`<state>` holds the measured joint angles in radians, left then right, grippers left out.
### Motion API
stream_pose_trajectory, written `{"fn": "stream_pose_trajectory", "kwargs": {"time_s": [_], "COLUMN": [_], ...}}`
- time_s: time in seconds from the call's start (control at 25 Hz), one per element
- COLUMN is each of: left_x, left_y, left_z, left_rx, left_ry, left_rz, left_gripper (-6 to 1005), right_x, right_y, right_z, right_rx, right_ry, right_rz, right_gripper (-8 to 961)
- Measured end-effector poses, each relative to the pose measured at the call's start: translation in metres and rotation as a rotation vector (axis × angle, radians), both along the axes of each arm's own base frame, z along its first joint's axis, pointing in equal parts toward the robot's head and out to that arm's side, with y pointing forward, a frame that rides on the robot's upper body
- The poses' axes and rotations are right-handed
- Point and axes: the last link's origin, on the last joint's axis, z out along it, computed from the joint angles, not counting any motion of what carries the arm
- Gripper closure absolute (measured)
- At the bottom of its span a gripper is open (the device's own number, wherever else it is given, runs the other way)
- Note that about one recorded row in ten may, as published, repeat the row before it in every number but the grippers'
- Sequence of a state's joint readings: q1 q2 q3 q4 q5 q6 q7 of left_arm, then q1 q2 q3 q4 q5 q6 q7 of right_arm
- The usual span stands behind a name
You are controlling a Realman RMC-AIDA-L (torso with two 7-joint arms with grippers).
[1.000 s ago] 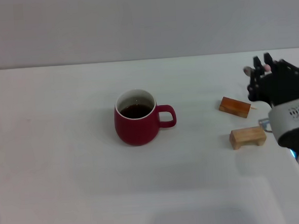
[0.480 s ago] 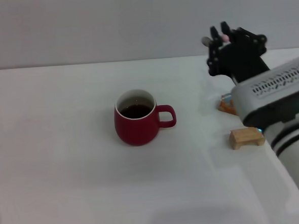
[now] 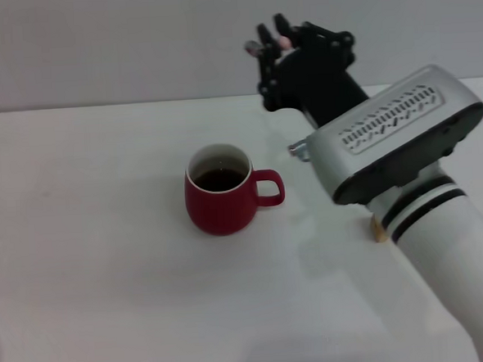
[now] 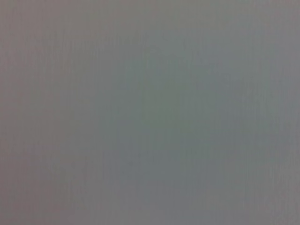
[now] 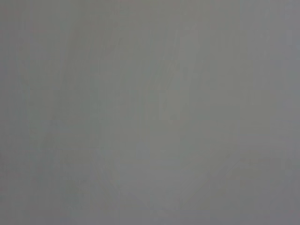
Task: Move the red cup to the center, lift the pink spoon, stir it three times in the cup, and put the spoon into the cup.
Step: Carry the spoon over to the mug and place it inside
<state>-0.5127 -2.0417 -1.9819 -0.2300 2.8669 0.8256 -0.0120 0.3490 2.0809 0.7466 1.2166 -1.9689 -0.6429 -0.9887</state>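
On the white table (image 3: pixel 108 279) little shows besides the task's things. A small piece of a wooden block (image 3: pixel 377 228) peeks out from under the right arm (image 3: pixel 424 211), at the arm's near edge; the rest of it is hidden by the arm's silver housing. Behind the table runs a plain grey wall (image 3: pixel 118 41). Nothing lies between the cup and the gripper; the table between them is bare.

The red cup (image 3: pixel 222 190) stands upright near the middle of the table, its loop handle pointing toward the robot's right. It is a rounded dark-red mug with a white inside, and a dark liquid fills it partway.

The right gripper (image 3: pixel 270 36) is raised above the far edge of the table, up and to the right of the cup and well apart from it, showing against the wall. Its black fingers (image 3: pixel 283 24) point upward and stand close together around the pink spoon (image 3: pixel 282 41), of which only a small pale pink bit shows between the fingertips, with a greyish bit just beside it at the left finger. The jaws look clamped on it, though most of the spoon's handle is hidden.

The left arm does not show in the head view. Both wrist views show only a flat grey field with nothing to tell apart.
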Motion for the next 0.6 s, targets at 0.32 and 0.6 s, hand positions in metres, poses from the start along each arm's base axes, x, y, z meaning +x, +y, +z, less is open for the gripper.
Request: {"fn": "stream_pose_trajectory", "kwargs": {"time_s": [0.32, 0.6], "left_x": [0.000, 0.000], "left_y": [0.001, 0.001], "left_z": [-0.001, -0.002], "left_rx": [-0.007, -0.013], "left_ry": [-0.003, -0.005], "left_rz": [0.004, 0.007], "left_gripper": [156, 156], "right_x": [-0.017, -0.018], "right_y": [-0.013, -0.029], "right_z": [-0.011, -0.014], "right_rx": [-0.094, -0.148], "right_ry": [0.037, 0.035], "right_rz": [0.023, -0.018], "right_gripper": [818, 819]}}
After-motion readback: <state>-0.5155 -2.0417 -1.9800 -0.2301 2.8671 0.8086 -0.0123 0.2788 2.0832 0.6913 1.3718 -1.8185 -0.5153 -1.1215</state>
